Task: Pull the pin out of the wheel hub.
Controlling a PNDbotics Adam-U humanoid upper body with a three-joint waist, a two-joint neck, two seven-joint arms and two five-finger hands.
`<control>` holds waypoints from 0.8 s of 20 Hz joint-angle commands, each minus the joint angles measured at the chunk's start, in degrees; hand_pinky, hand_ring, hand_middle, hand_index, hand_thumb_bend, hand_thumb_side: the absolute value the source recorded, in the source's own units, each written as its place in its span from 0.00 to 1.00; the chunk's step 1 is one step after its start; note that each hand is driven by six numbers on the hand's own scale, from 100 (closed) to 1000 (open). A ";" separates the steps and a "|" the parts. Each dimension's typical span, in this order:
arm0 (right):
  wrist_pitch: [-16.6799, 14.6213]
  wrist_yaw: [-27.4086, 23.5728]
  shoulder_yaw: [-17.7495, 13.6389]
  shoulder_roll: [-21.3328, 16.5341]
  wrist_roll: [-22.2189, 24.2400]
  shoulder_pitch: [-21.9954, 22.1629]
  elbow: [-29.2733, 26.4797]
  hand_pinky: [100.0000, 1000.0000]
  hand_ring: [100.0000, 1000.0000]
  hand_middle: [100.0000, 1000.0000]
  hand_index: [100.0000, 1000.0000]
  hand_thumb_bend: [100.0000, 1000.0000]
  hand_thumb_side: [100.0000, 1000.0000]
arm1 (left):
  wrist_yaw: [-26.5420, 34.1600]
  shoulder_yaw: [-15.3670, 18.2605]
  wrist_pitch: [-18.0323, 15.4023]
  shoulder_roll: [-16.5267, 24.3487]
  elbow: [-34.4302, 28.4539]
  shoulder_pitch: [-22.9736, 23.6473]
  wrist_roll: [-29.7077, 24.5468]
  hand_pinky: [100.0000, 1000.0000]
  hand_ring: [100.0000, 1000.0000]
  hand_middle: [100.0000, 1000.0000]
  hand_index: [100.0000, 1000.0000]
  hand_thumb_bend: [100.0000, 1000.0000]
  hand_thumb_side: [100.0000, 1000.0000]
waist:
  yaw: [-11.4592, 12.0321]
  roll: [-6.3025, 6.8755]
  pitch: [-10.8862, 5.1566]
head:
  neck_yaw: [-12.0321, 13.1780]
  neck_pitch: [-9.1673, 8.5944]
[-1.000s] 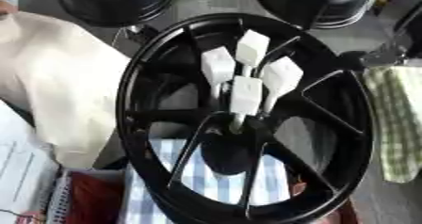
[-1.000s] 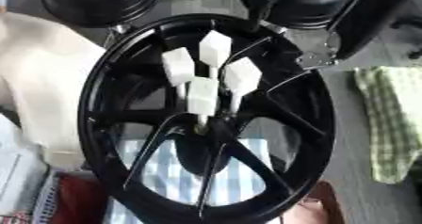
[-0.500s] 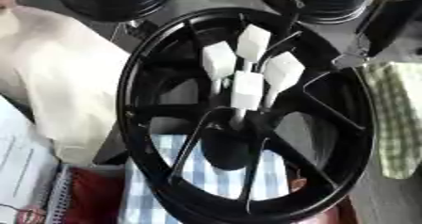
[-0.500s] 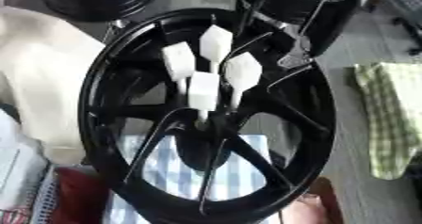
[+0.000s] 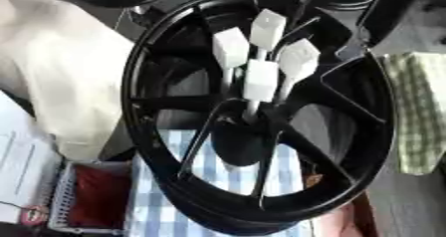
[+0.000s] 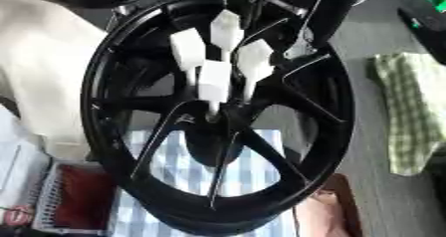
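A large black wheel hub (image 5: 261, 111) fills the middle of my view, its spokes running out from a dark centre to a glossy rim. Four pins stand in the centre, each a thin stem with a white blocky head: one far left (image 5: 231, 48), one at the far top (image 5: 268, 29), one to the right (image 5: 299, 59), and the nearest (image 5: 261, 80) in front of the others. All four are seated in the hub.

My right hand (image 6: 305, 17) comes in from the far right, dark and metallic, just above the hub's far rim, near the white pin heads but not touching them. Its fingers are spread.

A blue and white checked cloth (image 5: 231, 174) lies under the hub's near side. A green checked cloth (image 6: 407, 111) lies to the right. A cream cloth (image 5: 61, 66) sits left, and a small basket with red contents (image 5: 87, 198) is near left.
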 commanded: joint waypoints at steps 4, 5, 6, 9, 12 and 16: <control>0.00 -0.68 -0.07 -0.40 0.10 -1.25 0.88 0.83 0.74 0.68 0.73 0.34 0.20 | -0.01 0.37 -0.09 1.06 -0.65 -0.76 -0.09 0.74 0.70 0.62 0.76 0.22 0.69 | 0.19 0.14 -0.82 | 0.10 0.43; 0.04 -0.76 0.01 -0.29 0.10 -1.25 1.01 0.83 0.74 0.68 0.73 0.34 0.20 | 0.00 0.38 -0.09 1.01 -0.62 -0.76 -0.08 0.74 0.70 0.62 0.76 0.22 0.69 | 0.23 0.12 -0.83 | 0.08 0.45; 0.06 -0.75 0.13 -0.21 0.10 -1.24 1.14 0.83 0.74 0.68 0.73 0.34 0.20 | 0.00 0.38 -0.10 0.98 -0.61 -0.76 -0.08 0.74 0.70 0.62 0.76 0.22 0.69 | 0.26 0.10 -0.84 | 0.06 0.42; 0.04 -0.42 0.47 0.08 0.10 -1.05 1.79 0.83 0.75 0.68 0.73 0.34 0.20 | 0.00 0.43 -0.16 0.89 -0.65 -0.80 -0.06 0.74 0.70 0.62 0.76 0.22 0.69 | 0.37 0.06 -0.79 | -0.04 0.31; -0.08 -0.33 0.78 0.28 0.10 -0.69 2.43 0.83 0.75 0.68 0.74 0.34 0.19 | 0.02 0.48 -0.16 0.80 -0.65 -0.82 -0.03 0.74 0.70 0.62 0.76 0.22 0.69 | 0.51 0.03 -0.67 | -0.11 0.31; -0.27 -0.38 1.33 0.74 0.10 -0.69 3.00 0.83 0.74 0.68 0.73 0.34 0.19 | 0.04 0.50 -0.18 0.72 -0.70 -0.89 -0.02 0.74 0.70 0.62 0.76 0.22 0.69 | 0.54 0.04 -0.54 | -0.21 0.47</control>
